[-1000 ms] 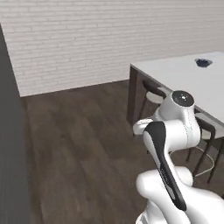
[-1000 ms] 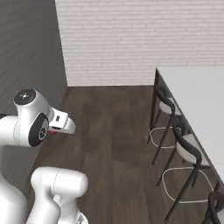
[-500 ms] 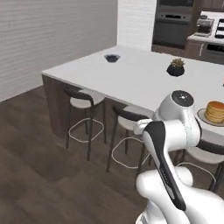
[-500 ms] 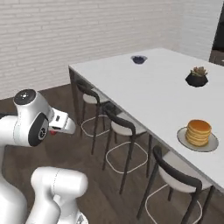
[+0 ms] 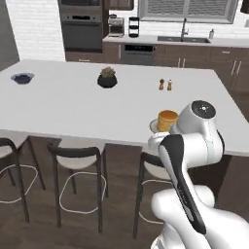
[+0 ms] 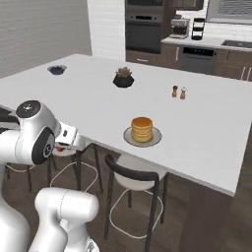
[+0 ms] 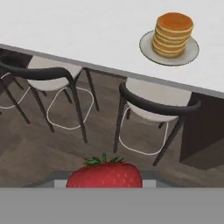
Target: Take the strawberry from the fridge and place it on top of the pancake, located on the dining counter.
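Gripper (image 6: 63, 146) held in front of the dining counter (image 5: 73, 107), above the height of its top, closed on the strawberry (image 7: 104, 175); berry seen close at the bottom of the hand view, green cap up, and as a small red speck at the hand in the right base view, where the fingers themselves are too small to make out clearly.

Pancake (image 6: 141, 129) stacked on a round grey plate (image 6: 156, 139) near the counter's front edge; in the left base view the stack (image 5: 168, 120) half hidden behind the arm's white elbow.

On the counter besides: one potted succulent (image 5: 107, 78), one small dark bowl (image 5: 22, 78) far to the left, two shakers (image 5: 165, 85) side by side, all well apart from the plate.

Between gripper and plate: the counter's overhang and dark-backed stools (image 7: 155, 101); three counted in the hand view, three in the left base view.

Behind, along the wall: oven stack (image 5: 80, 26), sink with faucet (image 5: 184, 30), coffee machine (image 6: 179, 27).
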